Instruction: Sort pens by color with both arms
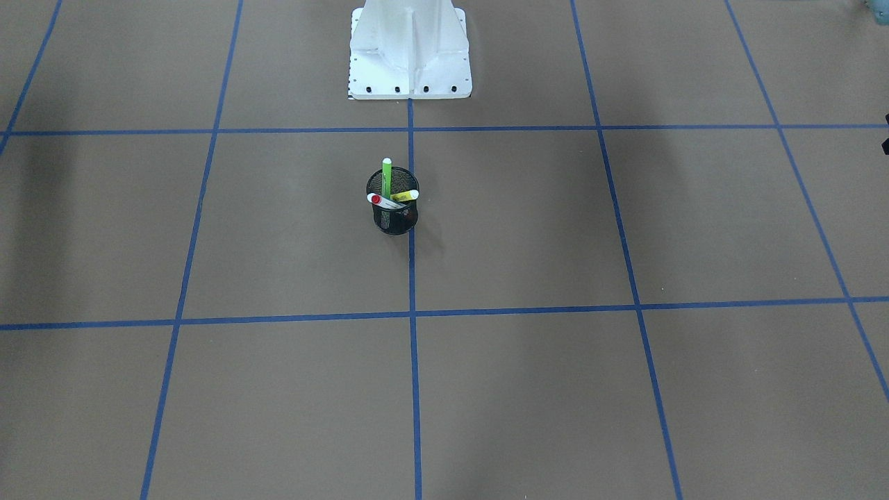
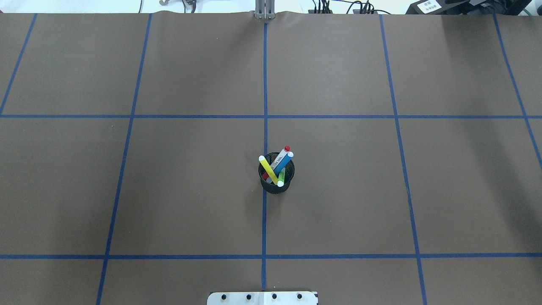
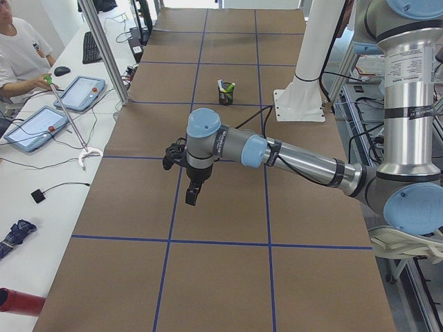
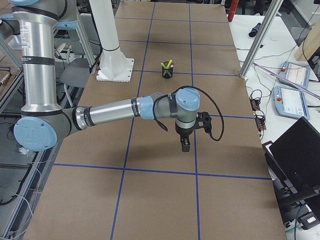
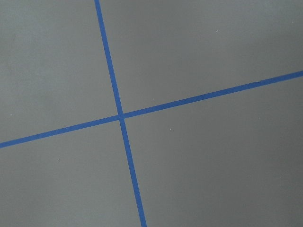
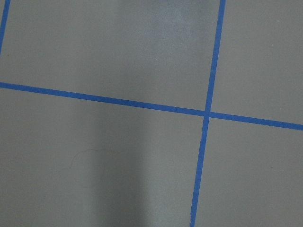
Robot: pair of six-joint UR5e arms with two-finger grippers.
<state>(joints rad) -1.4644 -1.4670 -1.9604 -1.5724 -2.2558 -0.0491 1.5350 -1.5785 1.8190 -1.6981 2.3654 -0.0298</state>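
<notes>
Here, four pens (image 2: 276, 167) in mesh cup (image 2: 274, 189); left pincer (image 3: 192, 196), right pincer (image 4: 185, 145) — open or shut cannot be told.

You have open tabletop (image 2: 169, 190) on every side of the cup (image 2: 271, 187); crossed pens (image 2: 283, 162) crowd its mouth.

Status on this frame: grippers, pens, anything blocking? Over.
Left gripper, right gripper over table, open or shut unclear. Four pens standing in black mesh cup. No obstruction seen.
</notes>
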